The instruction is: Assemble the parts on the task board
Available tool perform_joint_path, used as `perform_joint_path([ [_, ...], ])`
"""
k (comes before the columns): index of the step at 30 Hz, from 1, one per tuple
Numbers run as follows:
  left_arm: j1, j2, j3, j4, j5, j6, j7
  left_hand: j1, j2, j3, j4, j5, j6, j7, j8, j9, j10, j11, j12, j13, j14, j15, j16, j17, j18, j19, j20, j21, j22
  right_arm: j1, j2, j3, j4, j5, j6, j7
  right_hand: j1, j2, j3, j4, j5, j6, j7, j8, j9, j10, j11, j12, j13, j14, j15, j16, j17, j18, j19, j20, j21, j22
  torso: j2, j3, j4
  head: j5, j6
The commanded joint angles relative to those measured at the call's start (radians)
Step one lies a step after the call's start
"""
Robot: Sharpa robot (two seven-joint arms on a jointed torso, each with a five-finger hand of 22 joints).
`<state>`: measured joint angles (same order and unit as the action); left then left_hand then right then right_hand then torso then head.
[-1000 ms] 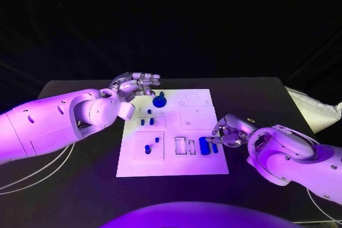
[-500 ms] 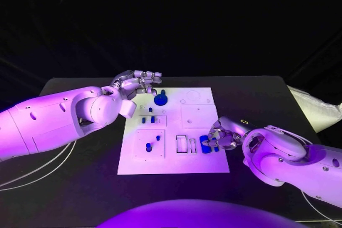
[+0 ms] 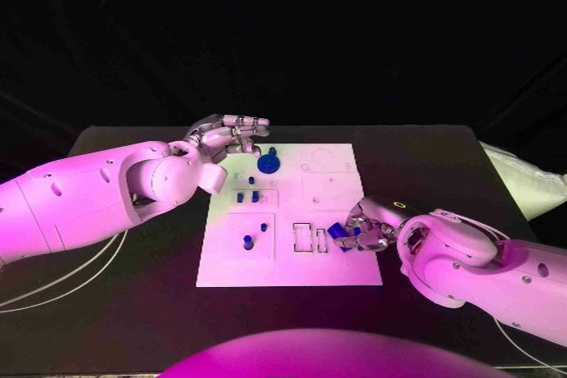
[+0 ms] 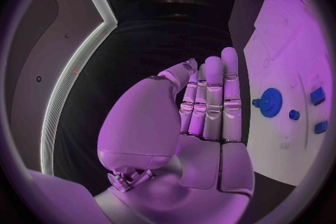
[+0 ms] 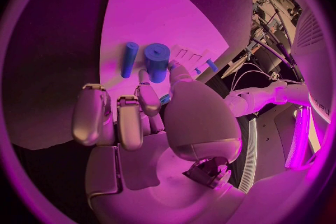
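Task board [image 3: 319,193]: white plate lying flat in the middle of the black table [image 3: 437,161], long side running away from the robot.
Left hand [image 3: 228,135]: hovering over the table just off the board's far left corner, fingers straight and pressed side by side, holding nothing, touching nothing.
Gear part [image 3: 268,162]: blue toothed disc standing on the board's far left area, just beside the left hand's fingertips [image 3: 254,122] but apart from them.
Small blue pegs [image 3: 245,197]: set in the board's left column, nearer the robot than the gear.
Right hand [image 3: 364,230]: low over the board's near right edge, fingers curled around a blue cylinder [image 5: 157,60], thumb against it.
Blue rod [image 5: 129,59]: lying on the board just beside the cylinder, free of the fingers.
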<state>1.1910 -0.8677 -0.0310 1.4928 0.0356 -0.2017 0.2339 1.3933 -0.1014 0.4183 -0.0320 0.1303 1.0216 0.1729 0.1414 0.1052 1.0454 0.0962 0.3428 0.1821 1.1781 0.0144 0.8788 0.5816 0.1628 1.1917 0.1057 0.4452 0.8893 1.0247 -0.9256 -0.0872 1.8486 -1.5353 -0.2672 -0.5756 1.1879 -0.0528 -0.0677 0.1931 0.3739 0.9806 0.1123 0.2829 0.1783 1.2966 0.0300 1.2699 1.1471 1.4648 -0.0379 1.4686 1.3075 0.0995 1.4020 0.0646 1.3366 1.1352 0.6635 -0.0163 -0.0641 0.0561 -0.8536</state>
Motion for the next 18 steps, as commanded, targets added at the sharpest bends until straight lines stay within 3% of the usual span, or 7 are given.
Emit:
perform_joint_path([
  [1,0.0,-0.001,0.0,0.003,-0.005,0.019,0.005,0.0,0.009,-0.006,0.002,0.002,-0.005,-0.001,0.002,-0.002,-0.007,0.003,0.006,0.002,-0.004,0.0,-0.006,-0.001,0.019,0.001,0.005,-0.004,-0.001,-0.007,0.008,0.0,-0.01,-0.019,0.023,-0.009,0.017,0.006,-0.006,-0.001,-0.003,-0.003,-0.003,0.01,0.004,-0.003,0.0,0.001,0.004,0.074,-0.006,0.006,0.086,-0.015,-0.004,-0.004,0.003,0.001,0.0,-0.0002,-0.0005,0.003,-0.002],
  [12,0.0,-0.001,0.0,0.004,-0.005,0.02,0.004,0.0,0.009,-0.006,0.002,0.002,-0.005,-0.001,0.002,-0.002,-0.007,0.003,0.006,0.002,-0.004,0.0,-0.006,-0.001,0.019,0.001,0.005,-0.004,-0.001,-0.014,0.02,0.0,-0.03,-0.016,0.021,-0.011,0.063,0.038,-0.003,-0.007,0.004,0.003,-0.007,0.031,0.023,0.001,-0.005,0.001,0.015,0.074,-0.01,0.006,0.086,-0.015,-0.004,-0.007,0.004,0.002,-0.001,0.0,-0.0015,0.006,-0.006],
  [18,0.0,-0.001,0.0,0.004,-0.005,0.021,0.004,-0.001,0.011,-0.009,0.001,0.002,-0.006,-0.001,0.006,-0.002,-0.011,0.003,0.013,0.002,-0.006,0.0,-0.005,-0.004,0.019,0.001,0.006,-0.007,-0.003,-0.015,0.018,0.0,-0.022,-0.012,-0.051,-0.005,0.103,0.078,0.021,-0.017,-0.024,0.025,-0.02,0.051,0.043,0.014,-0.016,0.005,0.03,0.074,-0.018,0.007,0.089,-0.015,-0.002,-0.013,0.007,0.007,-0.001,0.0006,-0.0021,0.006,-0.005],
])
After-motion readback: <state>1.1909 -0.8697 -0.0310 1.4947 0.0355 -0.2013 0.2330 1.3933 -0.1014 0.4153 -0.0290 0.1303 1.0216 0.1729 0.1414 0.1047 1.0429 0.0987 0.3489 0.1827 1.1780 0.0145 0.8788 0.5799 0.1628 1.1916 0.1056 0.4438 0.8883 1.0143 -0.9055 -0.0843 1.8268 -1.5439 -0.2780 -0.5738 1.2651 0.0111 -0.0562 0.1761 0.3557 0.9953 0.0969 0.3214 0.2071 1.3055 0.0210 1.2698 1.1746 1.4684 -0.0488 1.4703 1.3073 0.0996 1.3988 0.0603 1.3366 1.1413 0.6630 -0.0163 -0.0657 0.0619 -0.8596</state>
